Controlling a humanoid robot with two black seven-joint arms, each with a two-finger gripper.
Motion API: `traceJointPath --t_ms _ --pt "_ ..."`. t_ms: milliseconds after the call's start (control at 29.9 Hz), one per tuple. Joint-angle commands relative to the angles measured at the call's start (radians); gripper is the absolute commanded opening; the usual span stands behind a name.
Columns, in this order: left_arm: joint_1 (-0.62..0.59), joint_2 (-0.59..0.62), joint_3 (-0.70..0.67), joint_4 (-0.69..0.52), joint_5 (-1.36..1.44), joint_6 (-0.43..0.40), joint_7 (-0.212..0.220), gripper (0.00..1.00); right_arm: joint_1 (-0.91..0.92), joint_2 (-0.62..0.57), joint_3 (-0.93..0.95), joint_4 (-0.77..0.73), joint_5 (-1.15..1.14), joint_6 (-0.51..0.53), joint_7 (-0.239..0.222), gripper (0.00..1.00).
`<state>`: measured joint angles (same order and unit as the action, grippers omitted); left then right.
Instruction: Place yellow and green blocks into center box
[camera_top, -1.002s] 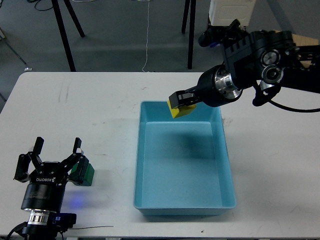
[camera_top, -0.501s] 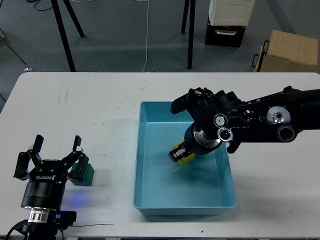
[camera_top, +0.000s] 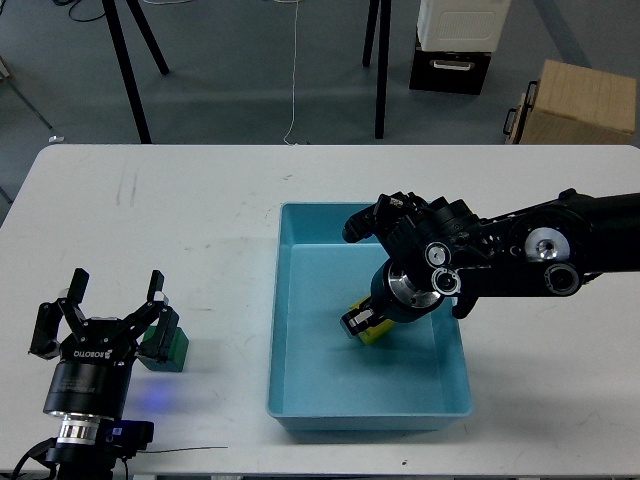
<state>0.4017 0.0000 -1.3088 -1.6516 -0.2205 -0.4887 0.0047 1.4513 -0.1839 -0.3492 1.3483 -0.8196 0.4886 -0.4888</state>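
The light blue box (camera_top: 290, 330) sits in the middle of the white table. My right gripper (camera_top: 365, 325) reaches down inside it and is shut on the yellow block (camera_top: 374, 331), held low near the box floor. The green block (camera_top: 173, 347) rests on the table at the left, beside the box. My left gripper (camera_top: 112, 313) is open, its fingers spread, with the green block on the table below, by the base of its right finger.
The right arm (camera_top: 540, 255) stretches over the box's right rim. Beyond the table's far edge stand black tripod legs (camera_top: 130, 70), a cardboard box (camera_top: 575, 105) and a black-and-white case (camera_top: 455, 45).
My right gripper carried the yellow block from above the box's far rim down into the box, then lowered it slightly more. The left gripper and green block have stayed put.
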Motion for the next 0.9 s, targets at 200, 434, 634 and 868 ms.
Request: traceJointPath --t_ms 200,434,634,868 --pt "0.0 0.0 0.0 0.0 0.001 0.0 0.0 1.0 0.015 -0.005 0.067 -0.009 0.005 0.0 0.0 0.99" --pt "-0.001 0.0 0.0 0.0 0.001 0.0 0.001 1.0 0.09 -0.087 0.294 -0.207 0.183 0.0 0.0 0.99" --pt "0.003 0.0 0.002 0.0 0.001 0.0 0.003 1.0 0.087 -0.193 0.475 -0.415 0.549 0.0 0.0 0.99" --pt "0.005 0.0 0.002 0.0 0.003 0.0 0.005 1.0 -0.07 -0.229 0.754 -0.639 1.048 0.0 0.0 0.99"
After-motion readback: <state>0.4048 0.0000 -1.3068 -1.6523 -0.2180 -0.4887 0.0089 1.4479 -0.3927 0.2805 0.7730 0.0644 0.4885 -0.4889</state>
